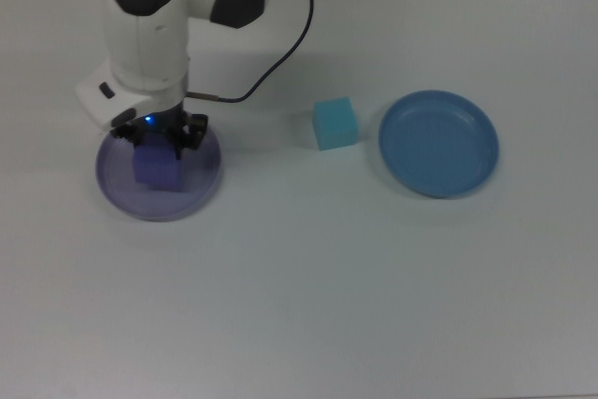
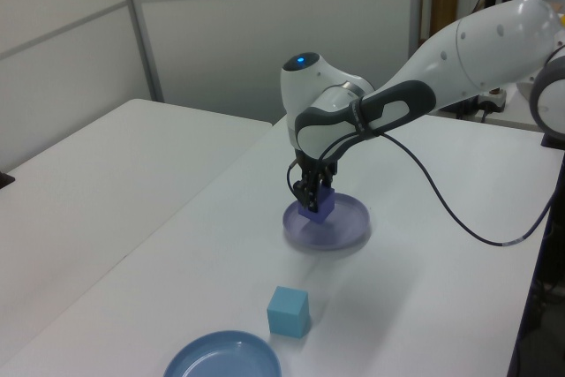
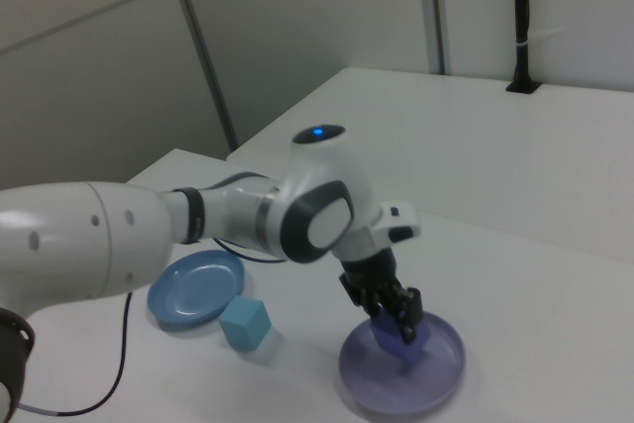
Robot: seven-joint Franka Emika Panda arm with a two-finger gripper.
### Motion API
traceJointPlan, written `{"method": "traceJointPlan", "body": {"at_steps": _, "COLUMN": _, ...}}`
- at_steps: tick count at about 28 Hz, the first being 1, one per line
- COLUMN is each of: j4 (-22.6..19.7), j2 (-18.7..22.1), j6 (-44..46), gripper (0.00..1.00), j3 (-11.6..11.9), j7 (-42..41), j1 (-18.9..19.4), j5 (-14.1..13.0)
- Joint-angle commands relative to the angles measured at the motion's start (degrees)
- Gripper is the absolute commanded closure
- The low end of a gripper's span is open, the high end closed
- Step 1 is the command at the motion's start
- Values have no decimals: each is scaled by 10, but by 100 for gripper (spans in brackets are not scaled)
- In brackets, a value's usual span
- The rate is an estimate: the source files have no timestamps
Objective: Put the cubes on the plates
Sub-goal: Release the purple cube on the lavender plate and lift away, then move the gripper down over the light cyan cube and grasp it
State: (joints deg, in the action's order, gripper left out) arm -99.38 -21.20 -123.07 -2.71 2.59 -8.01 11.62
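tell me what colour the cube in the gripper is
Violet-blue cube, clearest in the top view.

two cubes (image 1: pixel 157 167) (image 1: pixel 334 123) (one held), two plates (image 1: pixel 201 184) (image 1: pixel 438 143)

White table (image 1: pixel 308 306) with two plates and a loose cube

The lavender plate (image 1: pixel 201 195) lay on the table at the top view's left; the blue plate (image 1: pixel 439 144) lay at the top view's right, well apart from it; the cyan cube (image 1: pixel 334 123) sat on the bare top between them, near the blue plate but not touching it; a black cable (image 1: pixel 290 39) trailed across the far side.
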Motion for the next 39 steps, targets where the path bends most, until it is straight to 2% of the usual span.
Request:
{"method": "traceJointPlan", "body": {"at_steps": 1, "j4": -6, "j2": -10, "j6": -19, "gripper": 65, "j3": 1, "j7": -7, "j1": -1, "j5": -5}}
{"method": "traceJointPlan", "body": {"at_steps": 3, "j4": -7, "j2": -12, "j6": -18, "gripper": 16, "j3": 1, "j7": -8, "j1": -4, "j5": -6}}
{"method": "traceJointPlan", "body": {"at_steps": 4, "j4": -6, "j2": -11, "j6": -17, "gripper": 0, "j3": 1, "j7": -8, "j1": -6, "j5": -9}}
{"method": "traceJointPlan", "body": {"at_steps": 9, "j4": -4, "j2": 0, "j6": -13, "gripper": 0, "j3": 0, "j7": -6, "j1": -8, "j5": -13}}
{"method": "traceJointPlan", "body": {"at_steps": 15, "j4": -4, "j2": 24, "j6": 20, "gripper": 0, "j3": -9, "j7": -7, "j1": -1, "j5": -48}}
{"method": "traceJointPlan", "body": {"at_steps": 17, "j4": -5, "j2": 31, "j6": 32, "gripper": 0, "j3": -22, "j7": -6, "j1": -1, "j5": -49}}
{"method": "traceJointPlan", "body": {"at_steps": 18, "j4": -5, "j2": 36, "j6": 46, "gripper": 0, "j3": -38, "j7": -3, "j1": -2, "j5": -50}}
{"method": "traceJointPlan", "body": {"at_steps": 22, "j4": -10, "j2": 46, "j6": 74, "gripper": 0, "j3": -64, "j7": 0, "j1": 0, "j5": -51}}
{"method": "traceJointPlan", "body": {"at_steps": 23, "j4": -23, "j2": 54, "j6": 74, "gripper": 0, "j3": -83, "j7": 0, "j1": 1, "j5": -52}}
{"method": "traceJointPlan", "body": {"at_steps": 27, "j4": -54, "j2": 76, "j6": 72, "gripper": 0, "j3": -113, "j7": 0, "j1": 2, "j5": -56}}
{"method": "traceJointPlan", "body": {"at_steps": 28, "j4": -76, "j2": 90, "j6": 71, "gripper": 0, "j3": -127, "j7": 0, "j1": 2, "j5": -69}}
{"method": "traceJointPlan", "body": {"at_steps": 30, "j4": -94, "j2": 107, "j6": 68, "gripper": 0, "j3": -140, "j7": 0, "j1": 3, "j5": -82}}
{"method": "traceJointPlan", "body": {"at_steps": 32, "j4": -107, "j2": 114, "j6": 68, "gripper": 0, "j3": -152, "j7": 0, "j1": 4, "j5": -85}}
{"method": "traceJointPlan", "body": {"at_steps": 33, "j4": -110, "j2": 115, "j6": 68, "gripper": 0, "j3": -168, "j7": 0, "j1": 10, "j5": -85}}
{"method": "traceJointPlan", "body": {"at_steps": 39, "j4": -115, "j2": 106, "j6": 63, "gripper": 0, "j3": -172, "j7": 8, "j1": 44, "j5": -85}}
